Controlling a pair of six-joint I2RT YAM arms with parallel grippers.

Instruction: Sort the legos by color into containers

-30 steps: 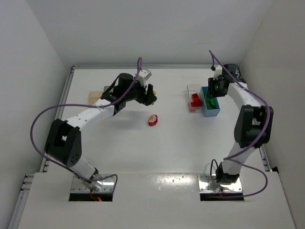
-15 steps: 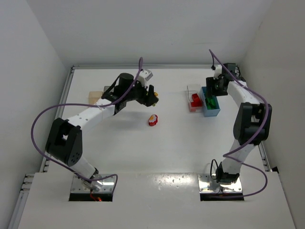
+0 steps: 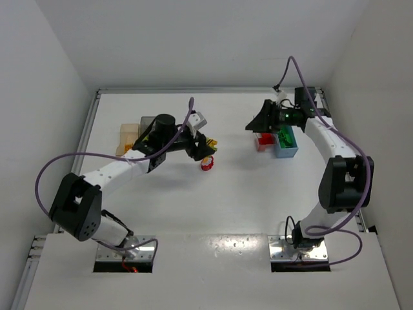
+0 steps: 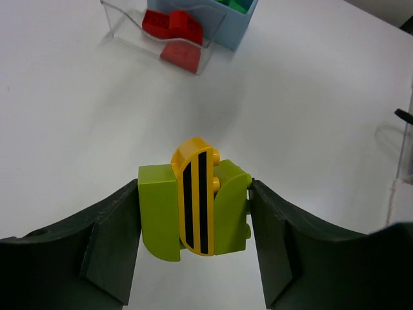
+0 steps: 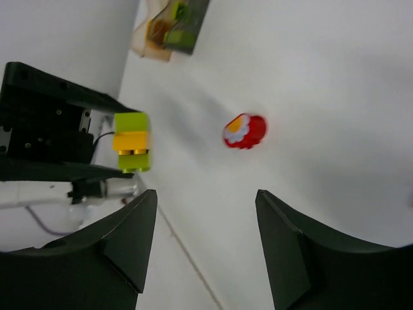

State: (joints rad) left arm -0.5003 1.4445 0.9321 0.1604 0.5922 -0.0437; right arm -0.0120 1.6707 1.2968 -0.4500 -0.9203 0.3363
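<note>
Trouble nearest first: red brick (image 3: 206,165) lies loose just on the near side of the left gripper (image 3: 206,147), which is clamped on a green-and-yellow cluster (image 4: 195,203); dropped whole into one bin, that cluster would mix colours. Farther off, the right gripper (image 5: 205,197) hangs spread and empty by the clear bin (image 4: 129,19) and blue bin (image 4: 235,32); a careless swing could knock them.

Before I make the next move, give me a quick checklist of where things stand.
1. Left tool grips cluster: ok, pinched from both sides.
2. Cluster single-colour: not ok, yellow piece sandwiched between green.
3. Right tool free: ok, open and empty.
4. Red brick unobstructed: ok, lies alone.
5. Clear bin holds only red: ok, only red pieces inside.
</note>
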